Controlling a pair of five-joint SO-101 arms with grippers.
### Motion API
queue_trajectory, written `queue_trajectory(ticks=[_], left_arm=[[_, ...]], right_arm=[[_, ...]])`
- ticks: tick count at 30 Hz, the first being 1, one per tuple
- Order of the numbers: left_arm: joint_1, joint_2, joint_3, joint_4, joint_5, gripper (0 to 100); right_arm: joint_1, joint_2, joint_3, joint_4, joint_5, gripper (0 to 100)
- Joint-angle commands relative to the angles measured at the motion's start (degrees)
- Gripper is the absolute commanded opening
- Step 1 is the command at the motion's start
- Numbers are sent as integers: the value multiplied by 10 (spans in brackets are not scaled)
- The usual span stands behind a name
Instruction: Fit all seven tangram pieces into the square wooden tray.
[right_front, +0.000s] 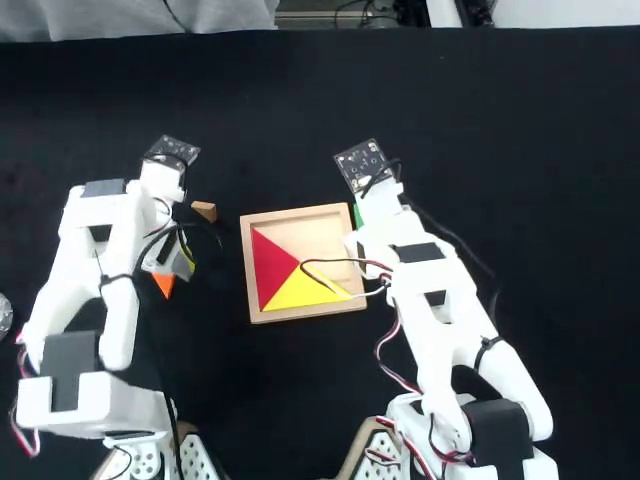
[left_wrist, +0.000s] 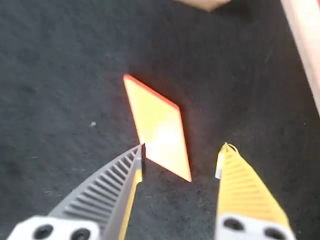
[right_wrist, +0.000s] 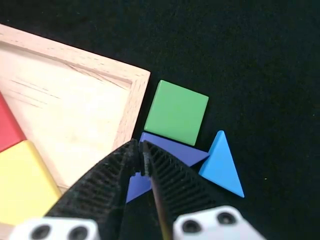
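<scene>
Left claw (left_wrist: 183, 150) spread over orange parallelogram (left_wrist: 157, 127), flat on black worktop (right_front: 520, 130), left of centre in high view. Right claw (right_wrist: 141, 145) pressed together above dark-blue triangle (right_wrist: 172, 150), just outside tray (right_front: 300, 213) right rim. Tray mid-frame, holds red triangle (right_front: 268, 260) and yellow triangle (right_front: 300, 292). Green square (right_wrist: 176, 112) and light-blue triangle (right_wrist: 221, 165) just beside dark-blue one. Tan piece (right_front: 204, 211) near tray's upper-left corner.

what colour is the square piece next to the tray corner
The square piece is green, clearest in the right wrist view.
</scene>
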Motion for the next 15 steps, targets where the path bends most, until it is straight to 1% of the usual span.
queue_trajectory(ticks=[1, 4, 6, 13, 15], left_arm=[[6, 30, -28, -9, -14, 247], [-7, 30, -4, -78, -19, 247], [-12, 34, 7, -105, -20, 248], [-15, 37, 7, -128, -23, 248], [-15, 38, 11, -128, -52, 248]], right_arm=[[6, -20, 0, -11, 5, 11], [6, -20, 0, -11, 5, 11], [6, -20, 0, -11, 5, 11], [6, -20, 0, -11, 5, 11], [6, -20, 0, -11, 5, 11]])
